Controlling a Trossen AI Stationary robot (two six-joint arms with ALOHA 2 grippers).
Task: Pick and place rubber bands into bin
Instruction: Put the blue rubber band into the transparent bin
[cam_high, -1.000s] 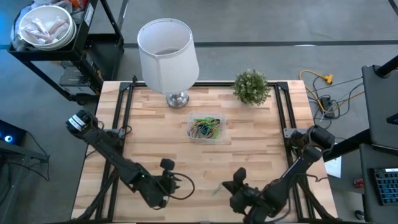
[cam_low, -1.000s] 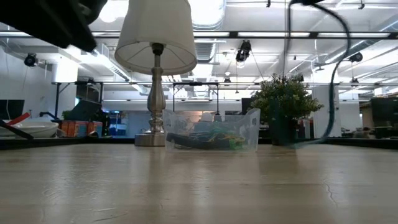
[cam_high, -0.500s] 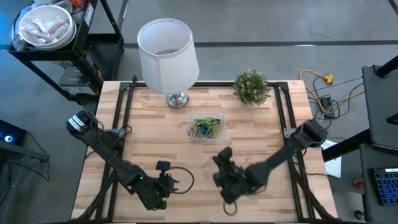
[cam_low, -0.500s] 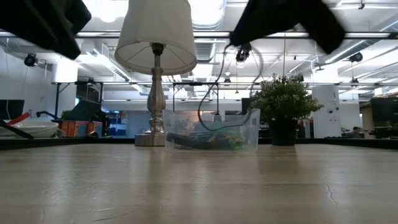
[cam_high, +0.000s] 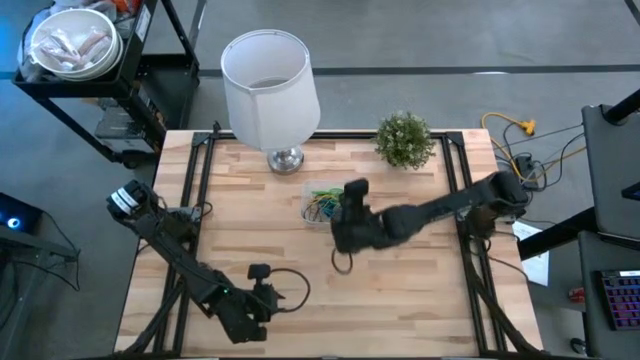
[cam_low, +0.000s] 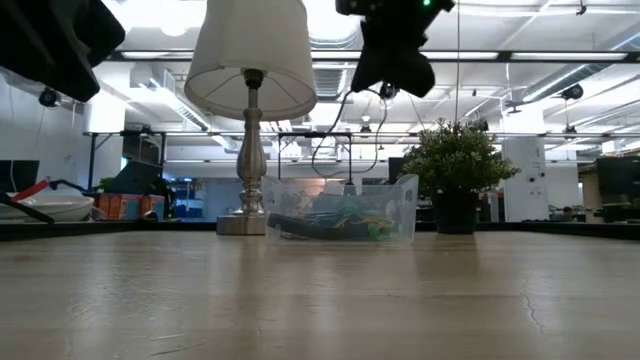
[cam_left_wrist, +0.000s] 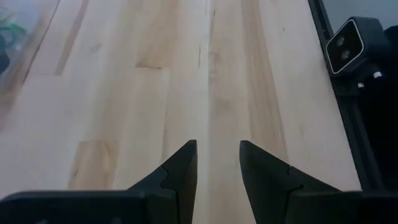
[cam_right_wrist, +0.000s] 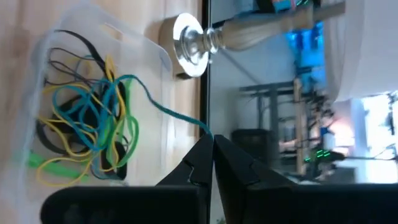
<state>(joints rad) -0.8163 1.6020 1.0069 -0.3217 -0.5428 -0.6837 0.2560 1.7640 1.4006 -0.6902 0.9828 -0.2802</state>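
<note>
Right claw clamped on one teal rubber band above one bin; tangle inside uncountable. Left claw hung apart over worktop.

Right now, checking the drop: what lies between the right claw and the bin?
In the right wrist view, a teal rubber band stretches from the shut right claw into the bin; nothing else shows between them.

On the surface stand one bin, one lamp behind it and one plant beside the lamp. Two arms reach over, each with one claw.
</note>
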